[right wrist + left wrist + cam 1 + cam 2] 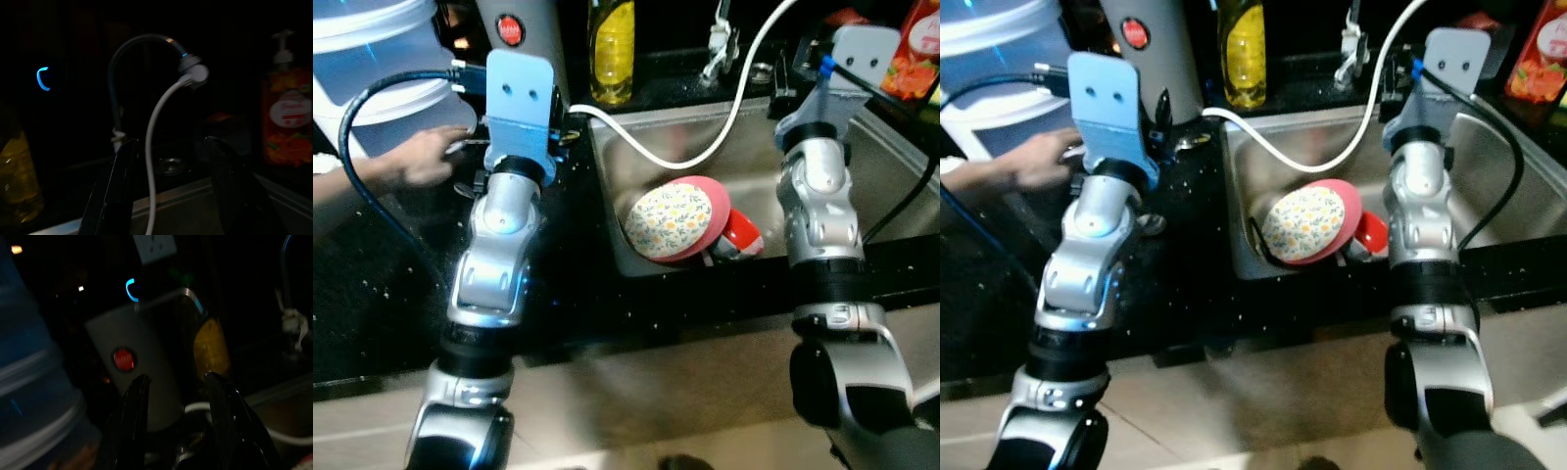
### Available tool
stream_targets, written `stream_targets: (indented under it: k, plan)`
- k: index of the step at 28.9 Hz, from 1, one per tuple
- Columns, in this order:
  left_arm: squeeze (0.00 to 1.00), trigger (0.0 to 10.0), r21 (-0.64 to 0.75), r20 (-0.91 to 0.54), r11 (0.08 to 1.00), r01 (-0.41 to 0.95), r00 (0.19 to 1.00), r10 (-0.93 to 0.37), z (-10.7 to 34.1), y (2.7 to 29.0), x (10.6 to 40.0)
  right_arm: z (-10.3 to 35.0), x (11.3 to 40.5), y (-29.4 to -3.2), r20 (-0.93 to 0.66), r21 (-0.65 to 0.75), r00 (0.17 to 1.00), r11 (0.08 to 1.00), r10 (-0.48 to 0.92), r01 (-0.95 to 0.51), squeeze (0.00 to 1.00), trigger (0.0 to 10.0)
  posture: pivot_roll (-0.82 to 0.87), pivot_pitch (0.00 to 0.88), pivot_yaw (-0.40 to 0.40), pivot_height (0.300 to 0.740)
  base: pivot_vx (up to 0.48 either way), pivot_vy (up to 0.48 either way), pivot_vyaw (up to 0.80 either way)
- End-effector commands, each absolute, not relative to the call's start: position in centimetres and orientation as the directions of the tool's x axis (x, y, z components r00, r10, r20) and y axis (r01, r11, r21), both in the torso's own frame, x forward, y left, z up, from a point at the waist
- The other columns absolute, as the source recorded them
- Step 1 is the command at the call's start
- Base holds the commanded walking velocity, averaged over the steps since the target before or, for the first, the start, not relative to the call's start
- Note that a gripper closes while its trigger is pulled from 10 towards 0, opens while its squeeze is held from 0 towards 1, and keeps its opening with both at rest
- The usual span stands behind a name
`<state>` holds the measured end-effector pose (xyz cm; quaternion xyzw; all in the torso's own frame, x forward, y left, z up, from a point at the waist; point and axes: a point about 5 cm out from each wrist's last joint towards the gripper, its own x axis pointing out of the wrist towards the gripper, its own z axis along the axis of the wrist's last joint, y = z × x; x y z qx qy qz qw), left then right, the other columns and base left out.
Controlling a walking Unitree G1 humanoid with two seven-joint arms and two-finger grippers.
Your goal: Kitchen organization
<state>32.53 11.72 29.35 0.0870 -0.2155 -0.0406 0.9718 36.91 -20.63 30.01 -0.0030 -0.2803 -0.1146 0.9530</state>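
— Steel sink (pixel 901 166) on the right, black counter (pixel 372 294) on the left. What lies in the basin?

— A floral plate (pixel 671 220) leaning on a pink plate (pixel 717 211), tilted against the near-left wall, with a red cup (pixel 741 235) just beside them. A white hose (pixel 705 147) curves down over the basin from the tap.

— And the arms?

— The left gripper (pixel 178 396) is raised over the counter, its fingers (pixel 137 401) parted with nothing between them, pointing at a grey appliance with a red button (pixel 124 360). A yellow bottle (pixel 612 49) stands right of it, at the far edge.

— The right one?

— The right gripper (pixel 171 166) hangs over the sink's far side, spread wide too (the view is dim), facing the tap and an orange pump bottle (pixel 286 117).

— Anyone else?

— A person's hand (pixel 426 157) rests on the counter, just left of the left arm, near a large clear tub (pixel 372 69).
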Motion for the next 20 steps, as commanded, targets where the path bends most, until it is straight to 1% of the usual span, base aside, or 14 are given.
stream_targets:
  k: [1, 2, 4, 8, 12, 13, 15, 16, 17, 19, 20]
  plan:
    - [0.0, 10.0, 0.211, 0.39, 0.977, 0.029, 0.914, -0.111, 29.1, 12.4, 32.9, 30.6, 36.7, -20.3, 0.565, 0.061, 0.797, 0.974, -0.212, 0.216, 0.0, 10.0, 0.05, 0.0, 0.159, 0.74, 0.0, 0.0, 0.0]
    - [0.0, 10.0, 0.226, 0.388, 0.974, 0.024, 0.915, -0.112, 28.9, 12.6, 33.0, 30.4, 36.6, -20.4, 0.561, 0.063, 0.798, 0.973, -0.218, 0.222, 0.0, 10.0, 0.05, 0.011, 0.177, 0.74, 0.0, 0.0, 0.0]
    - [0.0, 10.0, 0.235, 0.373, 0.972, 0.02, 0.921, -0.109, 28.4, 12.8, 33.1, 29.7, 36.4, -20.4, 0.556, 0.06, 0.801, 0.972, -0.22, 0.226, 0.0, 10.0, 0.03, 0.0, 0.193, 0.74, 0.0, 0.0, 0.0]
    - [0.0, 10.0, 0.231, 0.373, 0.972, 0.032, 0.92, -0.118, 28.5, 12.7, 33.0, 29.8, 36.2, -20.5, 0.561, 0.059, 0.797, 0.971, -0.223, 0.23, 0.0, 10.0, 0.03, 0.0, 0.185, 0.74, 0.0, 0.0, 0.0]
    - [0.0, 10.0, 0.228, 0.395, 0.974, 0.015, 0.913, -0.106, 29.1, 12.8, 33.1, 30.4, 36.4, -20.9, 0.559, 0.056, 0.797, 0.97, -0.227, 0.237, 0.0, 10.0, 0.05, 0.007, 0.136, 0.74, 0.0, 0.0, 0.0]
    - [0.0, 10.0, 0.242, 0.397, 0.97, -0.002, 0.912, -0.098, 28.7, 12.8, 33.0, 29.8, 36.7, -20.7, 0.542, 0.042, 0.813, 0.973, -0.213, 0.227, 0.0, 10.0, 0.05, 0.0, 0.112, 0.74, 0.0, 0.0, 0.0]
    - [0.0, 10.0, 0.27, 0.395, 0.962, -0.031, 0.915, -0.081, 27.9, 12.9, 32.8, 28.6, 37.0, -20.2, 0.504, 0.017, 0.843, 0.978, -0.189, 0.209, 0.0, 10.0, 0.05, 0.0, 0.096, 0.74, 0.0, 0.0, 0.0]
    - [0.0, 10.0, 0.27, 0.395, 0.962, -0.031, 0.915, -0.081, 27.9, 12.9, 32.8, 28.6, 37.0, -20.2, 0.504, 0.017, 0.843, 0.978, -0.189, 0.209, 0.0, 10.0, 0.05, 0.0, 0.096, 0.74, 0.0, 0.0, 0.0]
    - [0.0, 10.0, 0.247, 0.424, 0.968, -0.053, 0.904, -0.059, 28.6, 13.4, 32.4, 29.2, 37.0, -19.9, 0.517, 0.01, 0.839, 0.982, -0.166, 0.188, 0.0, 10.0, 0.07, 0.0, 0.062, 0.74, 0.0, 0.0, 0.0]
    - [0.0, 10.0, 0.237, 0.438, 0.97, -0.062, 0.898, -0.049, 29.1, 13.7, 32.3, 29.7, 37.0, -19.8, 0.529, 0.009, 0.834, 0.983, -0.16, 0.183, 0.0, 10.0, 0.07, 0.0, 0.062, 0.74, 0.0, 0.0, 0.0]
    - [0.0, 10.0, 0.222, 0.454, 0.972, -0.077, 0.891, -0.033, 29.6, 14.1, 32.2, 30.3, 37.1, -19.8, 0.539, 0.015, 0.827, 0.983, -0.16, 0.181, 0.0, 10.0, 0.08, 0.0, 0.042, 0.74, 0.0, 0.0, 0.0]
